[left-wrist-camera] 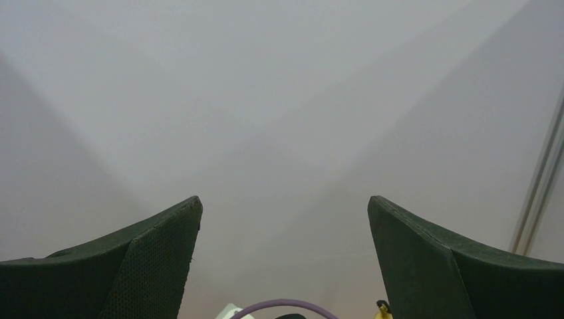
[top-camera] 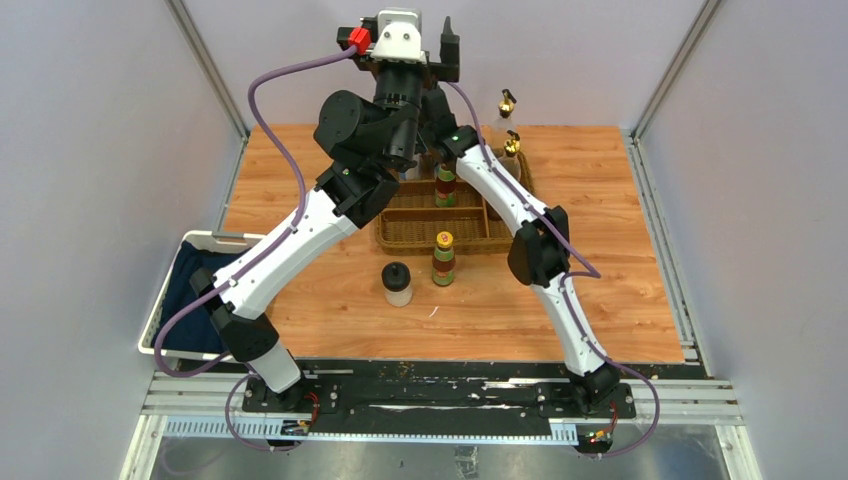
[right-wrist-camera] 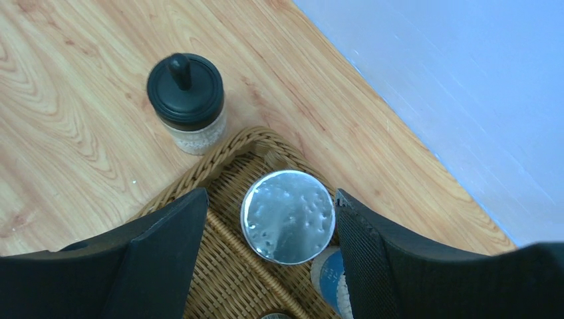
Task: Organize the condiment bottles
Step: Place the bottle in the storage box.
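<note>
I am looking down on two arms reaching over a wooden table point(top-camera: 620, 260). The left arm point(top-camera: 300, 235) is stretching up and far forward, holding the left gripper point(left-wrist-camera: 284, 206) high above the back of the table. Its wrist camera is showing only grey wall, and its fingers are standing wide apart with nothing between them. The right arm point(top-camera: 500, 185) is bending at the elbow and reaching toward the far left corner of the wicker tray point(top-camera: 420, 240), its wrist hidden behind the left arm in the overhead view. Through its wrist camera, the right gripper point(right-wrist-camera: 271, 194) is slanting down with its fingers parted. A silver-lidded shaker point(right-wrist-camera: 287, 216) is standing upright in that tray corner, below and between them, with a clear gap on one side, so it is not clamped. A black-lidded jar point(right-wrist-camera: 186, 100) is sitting on the table just outside the same corner. Something blue and white is peeking in beside the shaker; I cannot tell what it is. Overhead, a sauce bottle point(top-camera: 445, 185) is standing inside the tray and a second sauce bottle point(top-camera: 443, 260) on the table just in front of it, with a second black-lidded jar point(top-camera: 397, 285) beside that. A gold-spouted cruet point(top-camera: 512, 145) is standing at the tray's far right corner and a second cruet point(top-camera: 507, 105) just behind it. A white basket point(top-camera: 220, 237) holding dark cloth is sitting off the table's left edge.
</note>
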Controlling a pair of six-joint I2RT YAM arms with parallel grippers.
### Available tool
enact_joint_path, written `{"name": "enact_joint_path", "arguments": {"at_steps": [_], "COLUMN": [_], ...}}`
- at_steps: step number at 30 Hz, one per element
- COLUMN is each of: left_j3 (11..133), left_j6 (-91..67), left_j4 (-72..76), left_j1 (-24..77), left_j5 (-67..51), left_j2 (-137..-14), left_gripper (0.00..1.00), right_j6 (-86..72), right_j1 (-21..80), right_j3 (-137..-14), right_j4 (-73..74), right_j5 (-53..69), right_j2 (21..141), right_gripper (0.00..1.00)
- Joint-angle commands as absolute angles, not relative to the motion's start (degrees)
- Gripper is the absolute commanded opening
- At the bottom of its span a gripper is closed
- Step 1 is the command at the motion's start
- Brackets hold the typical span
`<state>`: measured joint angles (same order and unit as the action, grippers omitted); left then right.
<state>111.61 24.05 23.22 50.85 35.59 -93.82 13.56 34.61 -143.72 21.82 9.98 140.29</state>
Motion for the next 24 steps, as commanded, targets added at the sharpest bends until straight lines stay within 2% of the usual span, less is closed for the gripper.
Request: {"name": "enact_joint_path", "arguments": {"at_steps": [1,24], "left_j3": [111.4,109.6], "left_j6": [25.3,24.6], "left_j4": [24.9,24.8], "left_j1": [51.6,52.6], "left_j5": [36.6,37.5], "left_j2": [-93.2,-89.3], "left_gripper": [1.00,1.00], "right_j6": [16.2,20.4], "right_j1": [36.8,44.0], "right_j3": [-143.6,-145.9], "right_j4": [20.9,20.6], "right_j5": [10.5,14.8], "right_j2": [136.0,139.9], "right_gripper": [0.73,0.72]}}
